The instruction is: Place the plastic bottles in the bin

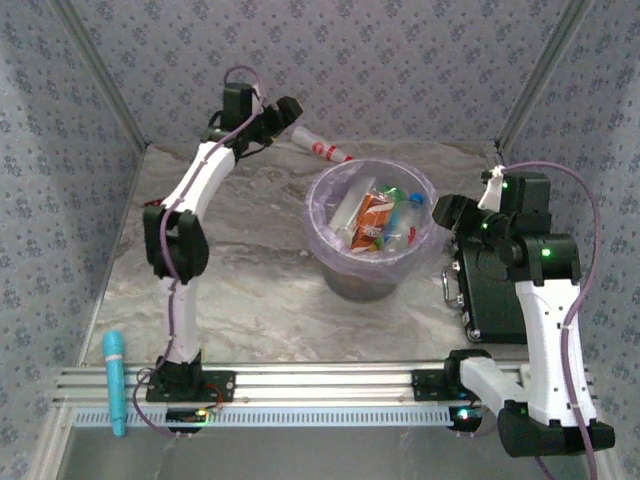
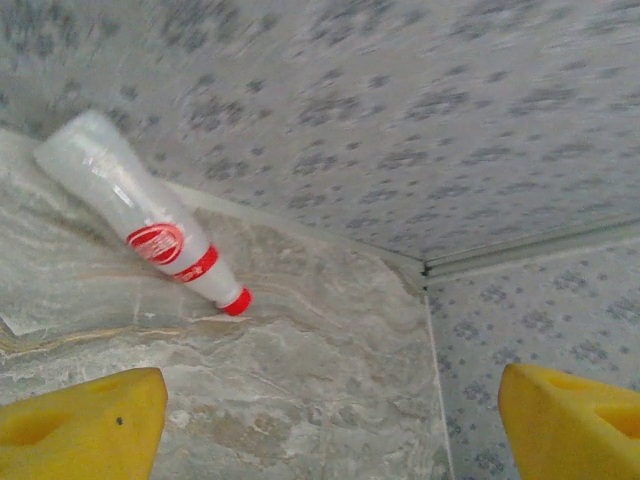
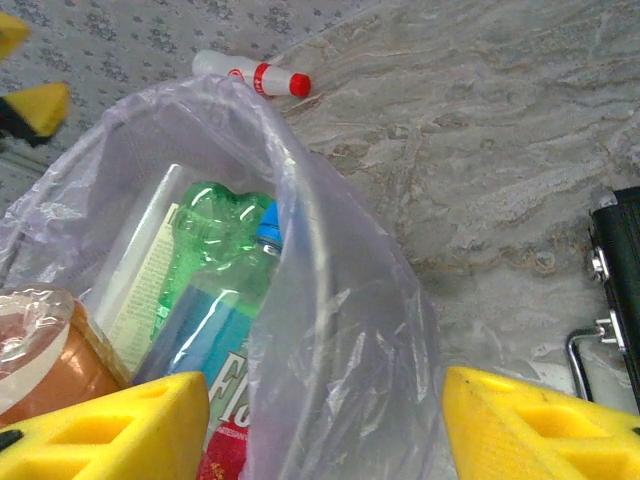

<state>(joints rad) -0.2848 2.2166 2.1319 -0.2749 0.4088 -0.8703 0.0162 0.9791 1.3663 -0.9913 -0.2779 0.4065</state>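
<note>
Jaws of the left gripper stand wide apart and empty, facing one red-capped bottle lying on the table against the back wall. The right gripper hangs open, holding nothing, at the rim of the bin, already packed with bottles. Judging by this, one bottle remains. Bottles deeper in the bin are hidden.

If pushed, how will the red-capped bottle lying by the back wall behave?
The red-capped bottle lies on its side, so it probably rolls. It looks empty, hence likely light. Its smooth plastic may slip on the table.
</note>
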